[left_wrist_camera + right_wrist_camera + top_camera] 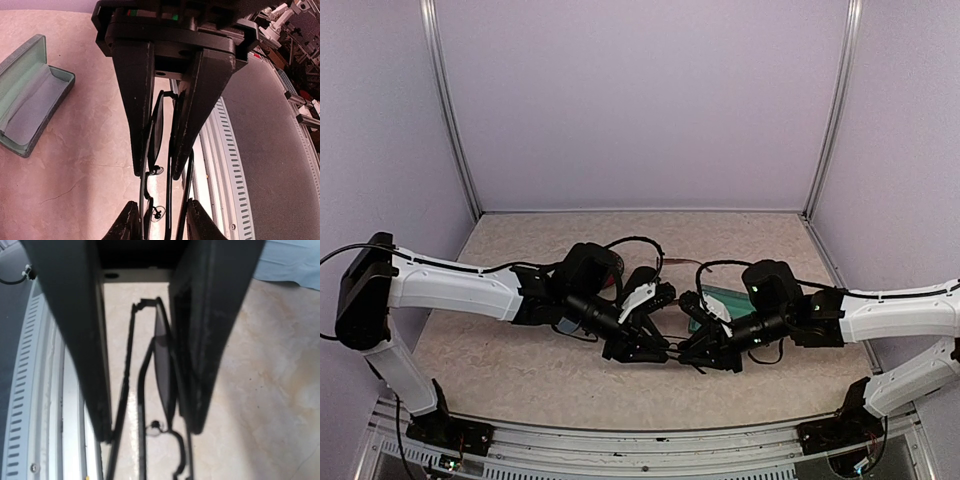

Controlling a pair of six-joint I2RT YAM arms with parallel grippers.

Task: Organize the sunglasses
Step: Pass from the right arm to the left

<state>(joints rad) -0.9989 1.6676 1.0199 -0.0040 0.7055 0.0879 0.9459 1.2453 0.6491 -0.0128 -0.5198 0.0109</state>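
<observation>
The black sunglasses (159, 135) are folded and hang well above the table near its front edge, between my two grippers. In the left wrist view my left gripper (162, 172) is shut on them, the lens against one finger and a thin arm against the other. In the right wrist view my right gripper (150, 432) grips the other end of the sunglasses (162, 370). From above, the left gripper (655, 350) and the right gripper (692, 352) face each other tip to tip, with the sunglasses (673, 350) hardly visible between them.
An open case (30, 95) with a green lining and a light-blue cloth inside lies on the table; from above the case (728, 298) lies behind the right wrist. Another light-blue cloth (295, 260) lies nearby. The table's metal front rail (220, 165) runs right beside the grippers.
</observation>
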